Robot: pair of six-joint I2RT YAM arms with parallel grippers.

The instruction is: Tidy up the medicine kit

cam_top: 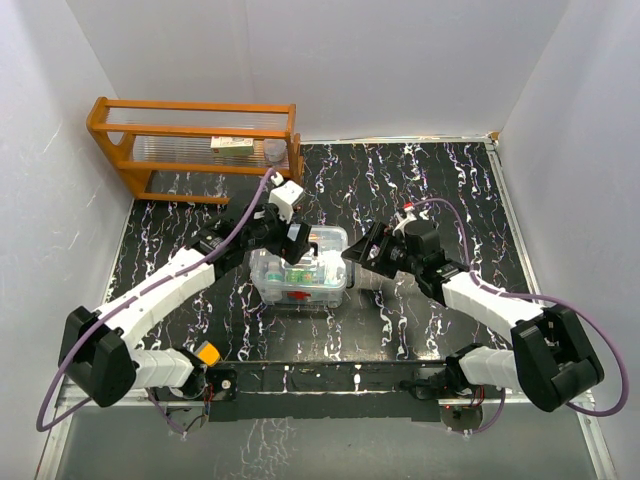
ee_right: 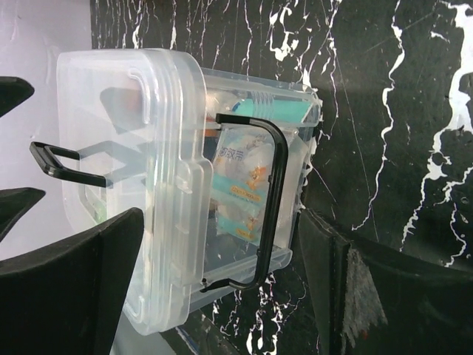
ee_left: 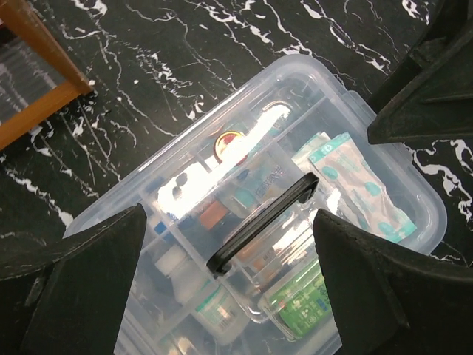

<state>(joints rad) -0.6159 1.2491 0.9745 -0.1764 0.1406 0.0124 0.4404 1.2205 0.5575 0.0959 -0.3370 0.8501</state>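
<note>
Medicine kit (cam_top: 298,268) sits mid-surface (cam_top: 430,190), lid (ee_left: 222,177) on, contents packed. Left fingers (ee_left: 81,288) and right fingers (ee_right: 66,296) spread wide, flanking it, holding nothing. Closing step looks unfinished. Next, close the left gripper at the lid and move the right in to the side clasp.

A black bench (cam_top: 450,190) veined with white carries a clear plastic medicine box (cam_top: 300,285) near its middle and an orange wooden rack (cam_top: 190,140) at its far left corner, the two standing apart.
</note>
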